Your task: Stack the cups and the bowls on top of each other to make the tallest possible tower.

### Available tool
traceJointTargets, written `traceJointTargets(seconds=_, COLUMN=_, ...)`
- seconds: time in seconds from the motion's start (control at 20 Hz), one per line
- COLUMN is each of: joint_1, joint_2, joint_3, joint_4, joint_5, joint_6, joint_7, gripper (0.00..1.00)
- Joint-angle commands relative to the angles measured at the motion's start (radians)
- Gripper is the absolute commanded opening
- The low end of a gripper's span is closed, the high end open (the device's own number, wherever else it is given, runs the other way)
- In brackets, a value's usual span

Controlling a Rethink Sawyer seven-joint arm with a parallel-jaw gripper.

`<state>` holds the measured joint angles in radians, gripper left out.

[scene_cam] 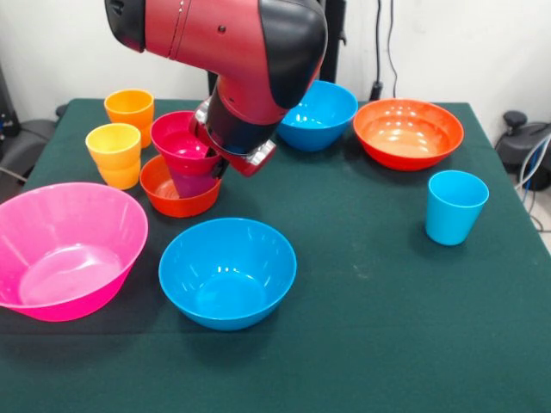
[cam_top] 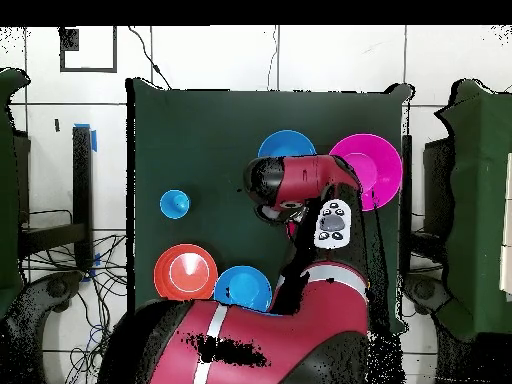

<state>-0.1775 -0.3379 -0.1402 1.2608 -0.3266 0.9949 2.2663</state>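
Gripper fingers can barely be made out: the red and black arm (scene_cam: 228, 52) comes down over the tower (scene_cam: 183, 168) and its wrist end hides most of the tip, but it is closed on the rim of the small magenta bowl and holding it. Just under that wrist stands the tower, left of the table's centre in the front view: the small orange-red bowl (scene_cam: 172, 194) at the base, the purple cup (scene_cam: 193, 183) standing in it, and the small magenta bowl (scene_cam: 179, 142) on top, tilted. At about nine o'clock from the tower the yellow cup (scene_cam: 114, 153) stands close by, with the orange cup (scene_cam: 130, 109) at roughly eleven o'clock. At seven o'clock sits the big translucent pink bowl (scene_cam: 65, 249), and at five o'clock a blue bowl (scene_cam: 227, 272). A second blue bowl (scene_cam: 320, 114) lies at two o'clock, the wide orange bowl (scene_cam: 407, 132) beyond it, and the light blue cup (scene_cam: 455, 206) stands well apart at three o'clock on the green table (scene_cam: 387, 327)
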Motion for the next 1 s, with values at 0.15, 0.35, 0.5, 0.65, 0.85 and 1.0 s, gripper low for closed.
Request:
traceJointTargets(seconds=0.15, joint_1=-0.008, joint_2=0.131, joint_3=0.118, joint_4=0.016, joint_5=-0.084, joint_6=-0.252, joint_7=-0.065, gripper=0.0)
traceJointTargets(seconds=0.35, joint_1=-0.014, joint_2=0.102, joint_3=0.122, joint_4=0.052, joint_5=-0.072, joint_6=-0.241, joint_7=-0.072, gripper=0.0)
traceJointTargets(seconds=0.5, joint_1=-0.015, joint_2=0.103, joint_3=0.12, joint_4=0.064, joint_5=-0.075, joint_6=-0.257, joint_7=-0.066, gripper=0.0)
traceJointTargets(seconds=0.65, joint_1=-0.01, joint_2=0.104, joint_3=0.115, joint_4=0.06, joint_5=-0.084, joint_6=-0.263, joint_7=-0.067, gripper=0.0)
traceJointTargets(seconds=0.85, joint_1=-0.009, joint_2=0.103, joint_3=0.115, joint_4=0.065, joint_5=-0.089, joint_6=-0.282, joint_7=-0.061, gripper=1.0)
traceJointTargets(seconds=1.0, joint_1=-0.005, joint_2=0.109, joint_3=0.111, joint_4=0.054, joint_5=-0.091, joint_6=-0.274, joint_7=-0.075, gripper=1.0)
